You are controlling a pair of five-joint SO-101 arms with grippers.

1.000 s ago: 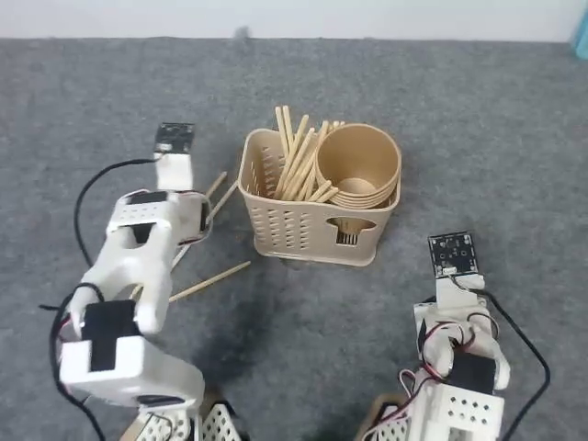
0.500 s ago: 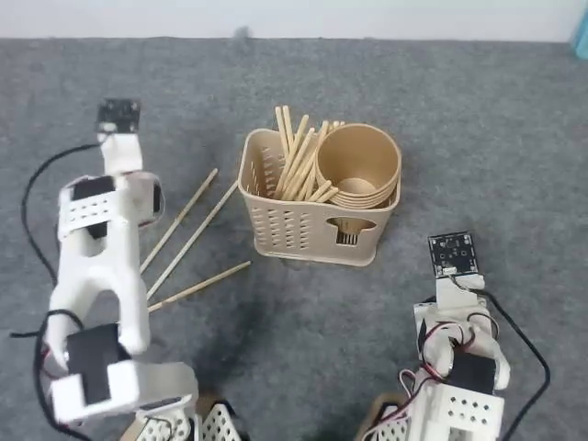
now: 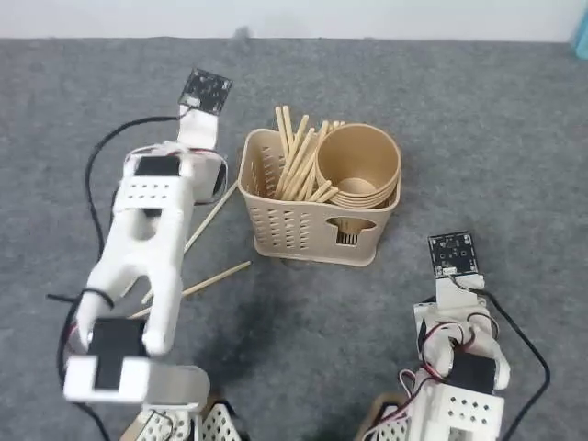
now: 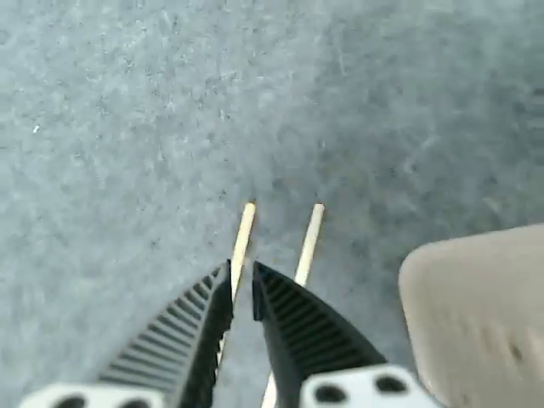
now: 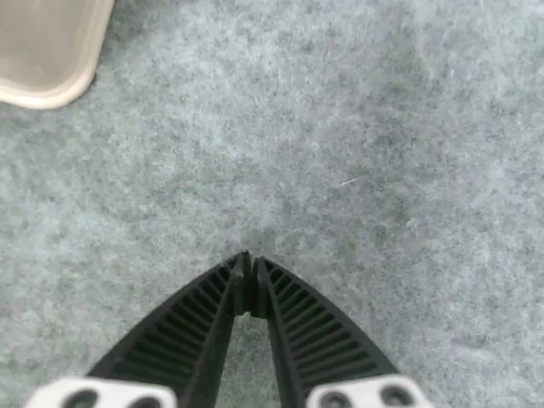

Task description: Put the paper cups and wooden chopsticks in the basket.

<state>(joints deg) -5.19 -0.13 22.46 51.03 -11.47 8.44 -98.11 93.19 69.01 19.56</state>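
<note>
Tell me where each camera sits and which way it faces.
High view: fixed above, looking down on the table; both arms, basket, chopsticks.
Left wrist view: on the left arm, facing down past the left gripper at two chopsticks.
Right wrist view: on the right arm, facing down past the right gripper at the table.
Shared: the basket's corner, in both wrist views.

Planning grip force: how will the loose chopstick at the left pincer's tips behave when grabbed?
The chopstick looks thin, straight and wooden, so probably stiff and light. Lying flat on carpet, it may roll or pivot if the left pincer grips it off-centre.
</note>
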